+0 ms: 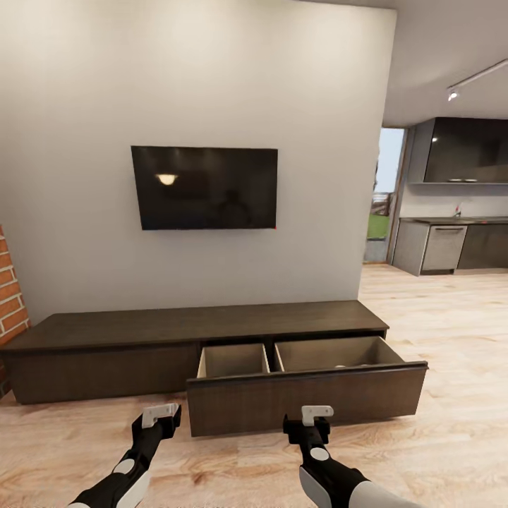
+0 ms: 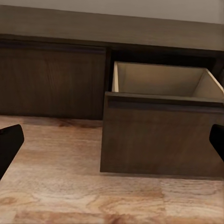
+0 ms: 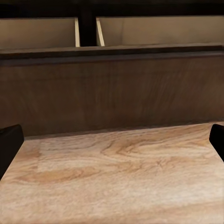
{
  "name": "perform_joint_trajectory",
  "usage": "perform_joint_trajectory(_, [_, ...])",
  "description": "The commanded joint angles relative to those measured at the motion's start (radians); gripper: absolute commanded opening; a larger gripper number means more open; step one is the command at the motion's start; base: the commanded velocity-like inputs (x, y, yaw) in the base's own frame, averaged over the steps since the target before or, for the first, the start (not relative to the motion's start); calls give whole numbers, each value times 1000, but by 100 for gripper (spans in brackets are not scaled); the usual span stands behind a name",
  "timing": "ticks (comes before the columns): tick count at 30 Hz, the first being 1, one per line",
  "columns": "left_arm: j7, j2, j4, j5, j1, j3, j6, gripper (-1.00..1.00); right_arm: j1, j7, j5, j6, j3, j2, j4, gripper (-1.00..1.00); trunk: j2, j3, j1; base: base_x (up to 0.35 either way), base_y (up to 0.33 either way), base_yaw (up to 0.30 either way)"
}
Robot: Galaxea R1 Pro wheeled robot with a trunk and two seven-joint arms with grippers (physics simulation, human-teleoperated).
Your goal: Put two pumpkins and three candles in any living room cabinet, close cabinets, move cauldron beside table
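Observation:
The long, low, dark brown cabinet [image 1: 190, 324] stands against the wall under a television. Its left front [image 2: 51, 79] is shut. Its right drawer [image 1: 310, 398] is pulled out, showing two pale compartments side by side. A small pale shape [image 1: 341, 366] lies low in the right compartment; I cannot tell what it is. My left gripper [image 1: 161, 416] is open and empty, just short of the drawer's left corner [image 2: 158, 135]. My right gripper [image 1: 315, 416] is open and empty, facing the drawer front [image 3: 112, 93]. The pumpkins, candles and cauldron are out of view.
A black television [image 1: 204, 187] hangs on the grey wall. A brick wall [image 1: 10, 289] edges the far left. Light wooden floor [image 1: 458, 367] runs to the right toward a kitchen with grey cabinets [image 1: 451, 243].

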Motion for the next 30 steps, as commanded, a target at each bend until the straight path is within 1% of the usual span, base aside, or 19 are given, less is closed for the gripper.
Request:
perform_joint_trajectory(1, [9,1,-1,1,0,-8,-4,100,-1,-4,-10,-4,8,0,0,100,-8,-4,4,0,0,0])
perform_joint_trajectory(7, [4,1,-2,0,0,-9,-10,100,-1,-9,-13,-1,8,12,-2,100,-50,-23,27,0,0,0])
perform_joint_trajectory(10, [3,1,-2,0,1,-9,-11,100,-1,-9,-13,0,6,13,-3,100,-71,-33,38,0,0,0])
perform_joint_trajectory(18, [0,1,-3,-1,2,-10,-13,100,0,-8,-14,0,-14,13,-4,100,-127,-58,69,0,0,0])
perform_joint_trajectory(20, [-1,1,-3,-14,2,-10,-13,100,-1,-8,-13,-1,-15,14,-5,100,-141,-64,77,0,0,0])
perform_joint_trajectory(21, [-1,1,-3,-14,2,-10,-13,100,-1,-8,-13,-1,-15,14,-5,100,-148,-67,80,0,0,0])
perform_joint_trajectory(22, [-1,1,-3,-30,2,-9,-13,100,-1,-8,-13,-1,-15,15,-5,100,-155,-70,84,0,0,0])
perform_joint_trajectory(24, [0,1,-3,-48,6,-9,-13,100,-1,-8,-12,-2,-15,15,-6,100,-169,-76,92,0,0,0])
perform_joint_trajectory(30, [0,1,-3,-63,9,-9,-13,100,-1,-8,-12,-2,-15,15,-6,100,-211,-95,115,0,0,0])
